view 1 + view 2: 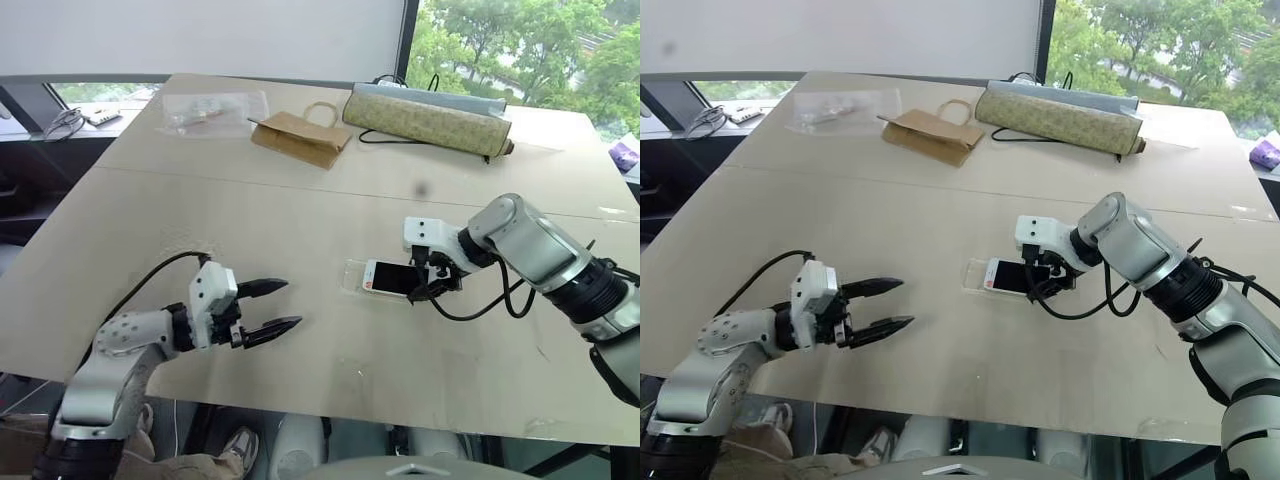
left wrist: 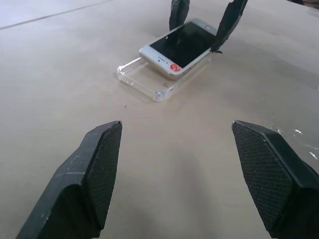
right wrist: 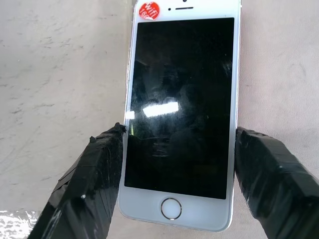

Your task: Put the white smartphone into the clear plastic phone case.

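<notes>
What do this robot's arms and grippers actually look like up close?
Both arms are silver-grey metal tubes with black bands at the joints. Each wrist carries a white boxy block, and a black cable loops loosely from it back along the arm. The left gripper and the right gripper each end in two black tapered fingers whose inner pads have a fine cross-hatched texture.

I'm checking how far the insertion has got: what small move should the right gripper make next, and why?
Probably slide the white smartphone further toward the clear plastic phone case's uncovered end. The right gripper straddles the phone, which lies only partly over the case, tilted, with that end of the case still bare. The left gripper hangs open, apart.
</notes>
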